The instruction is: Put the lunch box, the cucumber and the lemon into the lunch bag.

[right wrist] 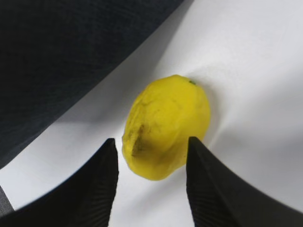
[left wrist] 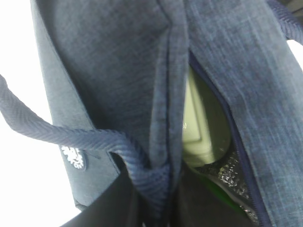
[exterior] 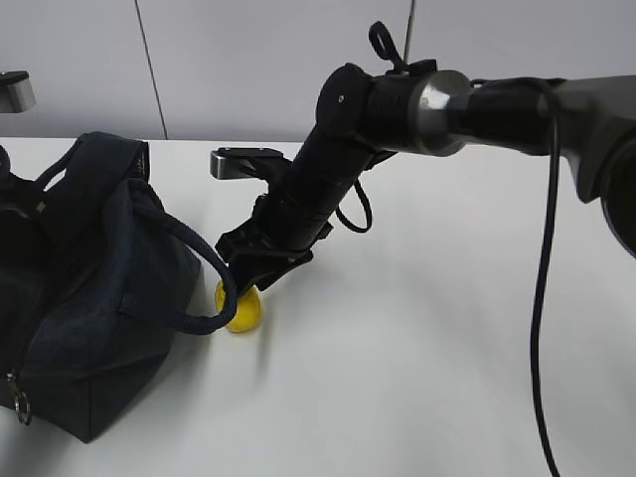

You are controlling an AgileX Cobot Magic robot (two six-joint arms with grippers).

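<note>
The navy lunch bag (exterior: 89, 278) stands on the left of the white table. My left gripper (left wrist: 158, 208) is shut on a fold of the bag's rim and handle (left wrist: 142, 165) and holds the mouth apart. Inside, the pale green lid of the lunch box (left wrist: 194, 123) shows. Below it is a green sliver (left wrist: 218, 193), seemingly the cucumber. The lemon (exterior: 243, 310) lies on the table against the bag's right side. My right gripper (exterior: 253, 278) reaches down over it. In the right wrist view this gripper (right wrist: 151, 140) is open, its fingertips on either side of the lemon's (right wrist: 165, 125) near end.
A loop handle (exterior: 189, 248) droops over the bag's right side, just in front of the lemon. The silver ring pull (exterior: 22, 409) hangs at the bag's lower left corner. White table (exterior: 417, 378) spreads to the right and front. A pale wall stands behind.
</note>
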